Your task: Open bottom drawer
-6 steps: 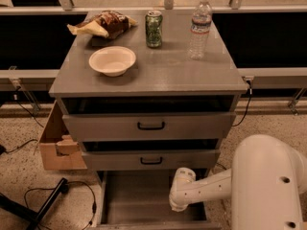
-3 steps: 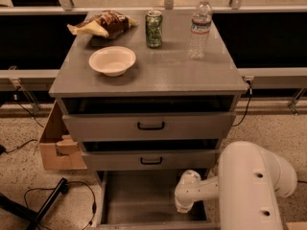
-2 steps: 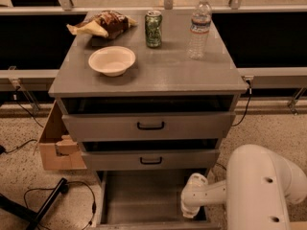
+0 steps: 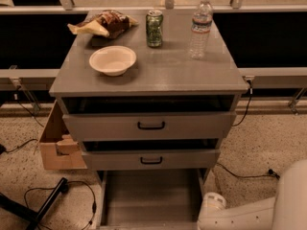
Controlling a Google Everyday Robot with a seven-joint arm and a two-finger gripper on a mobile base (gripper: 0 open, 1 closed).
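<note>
- The bottom drawer (image 4: 151, 195) of the grey cabinet (image 4: 158, 78) stands pulled out toward the near edge, lowest of three; its plain grey inside is open to view and its front runs off the near edge of the view
- The gripper (image 4: 210, 206) sits low at the near right, just beside the right wall of the bottom drawer, at the end of a white arm (image 4: 268, 212) that comes in from the right; I cannot tell whether it is open or closed
- The middle drawer (image 4: 151, 160) and the top drawer (image 4: 151, 125) each have a black bar handle and jut out a little, with a dark gap above each
- On the cabinet top: a cream bowl (image 4: 112, 60) near the left, a snack bag (image 4: 103, 24) at the far left, a green can (image 4: 154, 28) at the far middle, a clear water bottle (image 4: 200, 28) at the far right
- A cardboard box (image 4: 55, 143) stands on the speckled floor against the left side of the cabinet
- Black cables (image 4: 57, 193) lie on the floor at the near left
</note>
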